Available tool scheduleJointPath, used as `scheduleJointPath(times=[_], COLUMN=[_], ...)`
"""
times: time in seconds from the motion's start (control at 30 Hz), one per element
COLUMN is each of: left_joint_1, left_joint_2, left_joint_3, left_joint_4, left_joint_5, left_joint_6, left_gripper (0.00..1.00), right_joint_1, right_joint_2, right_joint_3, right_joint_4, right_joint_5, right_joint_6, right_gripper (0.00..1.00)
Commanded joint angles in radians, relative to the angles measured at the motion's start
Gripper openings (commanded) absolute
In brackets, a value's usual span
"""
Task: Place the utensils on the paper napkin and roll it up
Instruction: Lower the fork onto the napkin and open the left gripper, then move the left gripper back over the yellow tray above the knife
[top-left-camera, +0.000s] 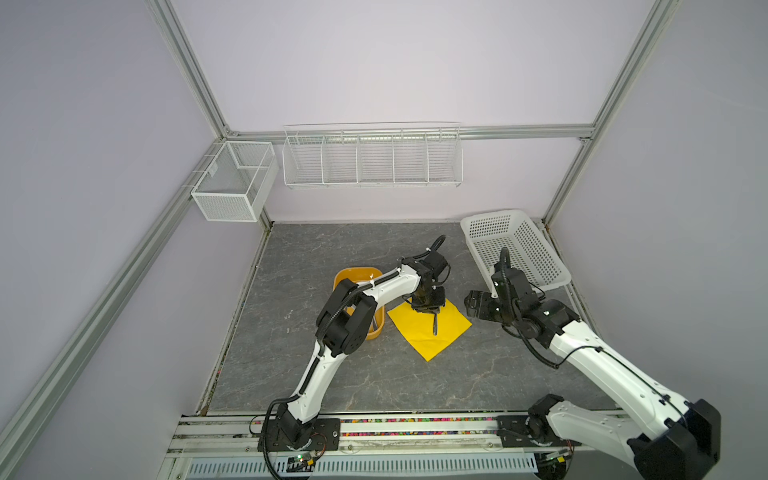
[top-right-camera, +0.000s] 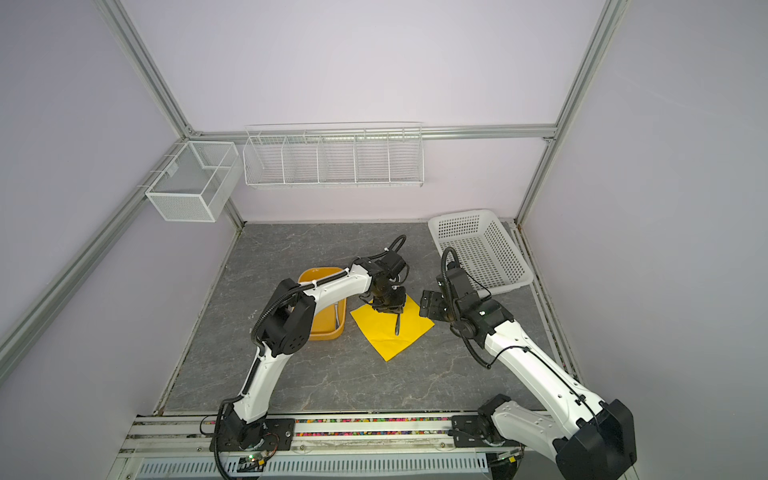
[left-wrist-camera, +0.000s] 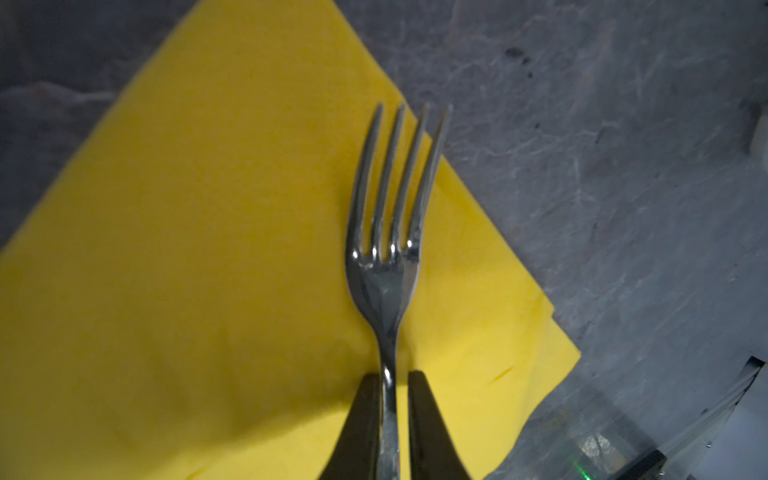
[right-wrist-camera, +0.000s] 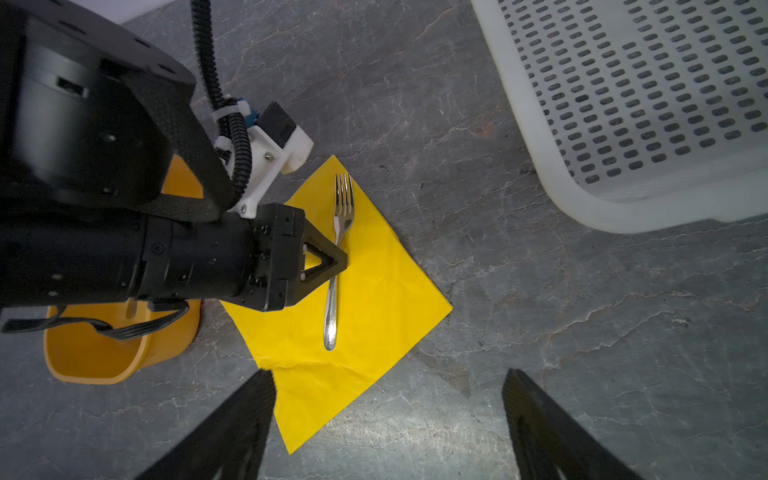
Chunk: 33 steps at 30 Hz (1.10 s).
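fork (top-left-camera: 435, 326) lying on napkin (top-left-camera: 415, 332) | left hand (top-left-camera: 427, 309) over fork's far end | right hand (top-left-camera: 470, 305) beside napkin

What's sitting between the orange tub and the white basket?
The yellow napkin with the fork lying on it, the left gripper over the fork's neck, then the right gripper nearer the basket. Both top views show it.

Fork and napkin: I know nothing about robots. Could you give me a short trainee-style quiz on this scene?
1. True or false: the fork lies on the yellow napkin.
2. Which gripper straddles the fork's handle? A. left gripper B. right gripper C. neither
3. How many tines does the fork have?
Key: 1 true; 2 A; 3 four.
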Motion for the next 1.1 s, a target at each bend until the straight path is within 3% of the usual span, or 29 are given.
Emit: scheduleJointPath(times=[0.0,0.3,0.53,0.77,0.9,1.07], left_joint_1=[0.004,0.005,0.006,0.007,0.025,0.124], left_joint_2=[0.008,-0.017,-0.076,-0.295,-0.397,-0.582], left_joint_3=[0.019,-0.02,-0.04,-0.151,-0.228,-0.462], left_joint_4=[0.001,0.042,0.06,0.119,0.122,0.217], left_joint_5=[0.009,0.006,0.002,-0.14,-0.262,-0.28], left_joint_6=[-0.035,-0.09,-0.08,-0.006,0.013,0.002], left_gripper=[0.13,0.13,0.24,0.39,0.45,0.46], right_joint_1=[-0.007,-0.007,-0.007,-0.008,-0.006,0.014], right_joint_2=[0.001,0.007,-0.03,-0.145,-0.072,-0.009], right_joint_3=[0.008,0.017,0.005,-0.055,0.026,0.043], right_joint_4=[0.01,-0.019,0.001,0.158,0.096,0.141], right_joint_5=[-0.005,0.002,-0.011,-0.108,-0.144,-0.158], right_joint_6=[0.006,0.015,0.005,-0.061,-0.075,-0.027], right_gripper=[0.89,0.89,0.89,0.89,0.89,0.89])
